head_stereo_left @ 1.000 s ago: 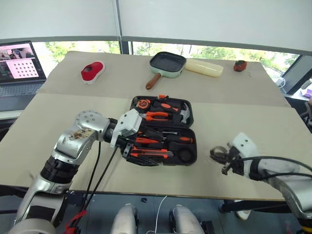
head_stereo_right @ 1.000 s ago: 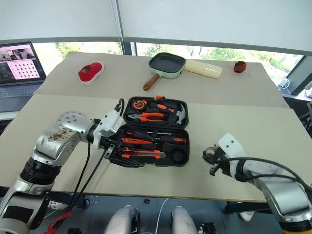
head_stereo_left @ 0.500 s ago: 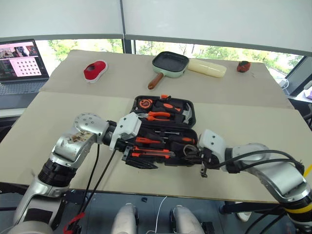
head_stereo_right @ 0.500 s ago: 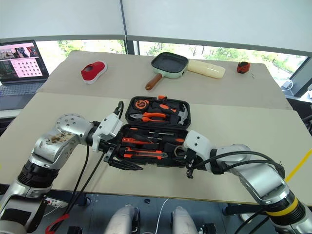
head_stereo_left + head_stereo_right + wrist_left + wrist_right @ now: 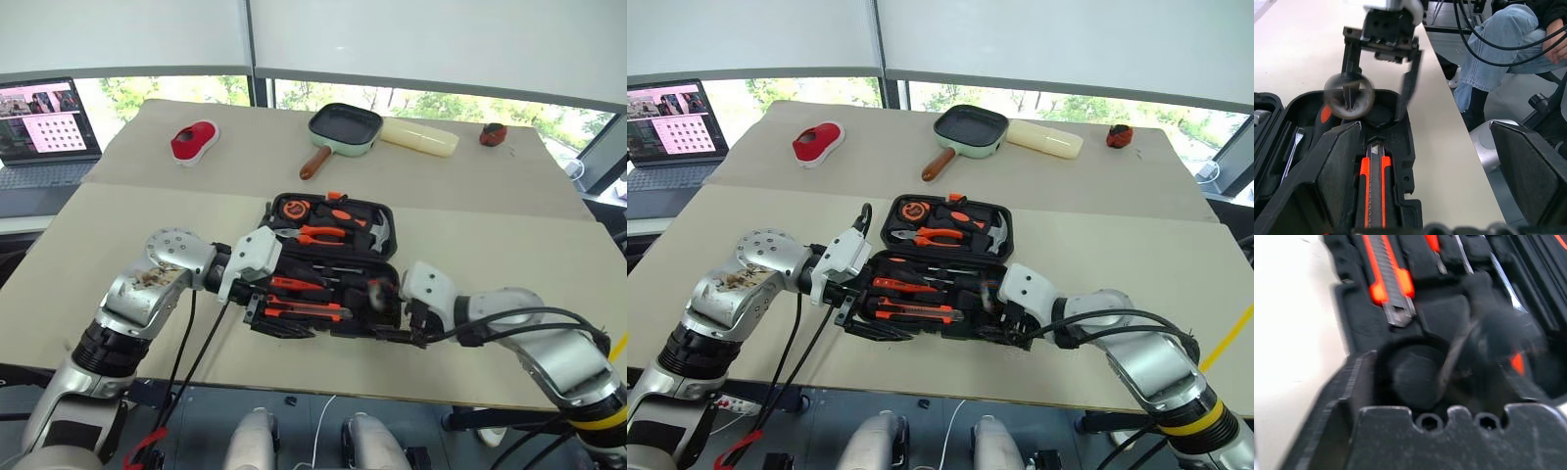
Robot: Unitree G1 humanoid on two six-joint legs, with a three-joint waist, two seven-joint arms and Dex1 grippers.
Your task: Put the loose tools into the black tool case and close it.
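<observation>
The black tool case (image 5: 384, 257) lies open mid-table. Its near half holds slim screwdrivers (image 5: 296, 285) and the orange-and-black utility knife (image 5: 306, 311), seen close in the left wrist view as the utility knife (image 5: 1374, 188). My right gripper (image 5: 1376, 110) hangs open over the case's near right corner. The greyish tape roll (image 5: 1349, 95) is blurred, ringed loosely round one of its fingers (image 5: 1352, 68) above a round recess (image 5: 1413, 377). At the case's near left corner my left gripper (image 5: 274, 318) stands open and holds nothing.
The case's far half holds orange pliers (image 5: 318, 233) and a hammer (image 5: 377, 232). Behind are a green pan (image 5: 345, 129), a cream block (image 5: 419, 137), a red-and-white object (image 5: 191, 142) and a laptop (image 5: 44, 122). A seated person's leg (image 5: 1498, 58) is beyond the table's near edge.
My right gripper carried the tape roll left from the bare table to the case's near right corner, then opened. The roll now hangs loose. The left arm stayed put.
</observation>
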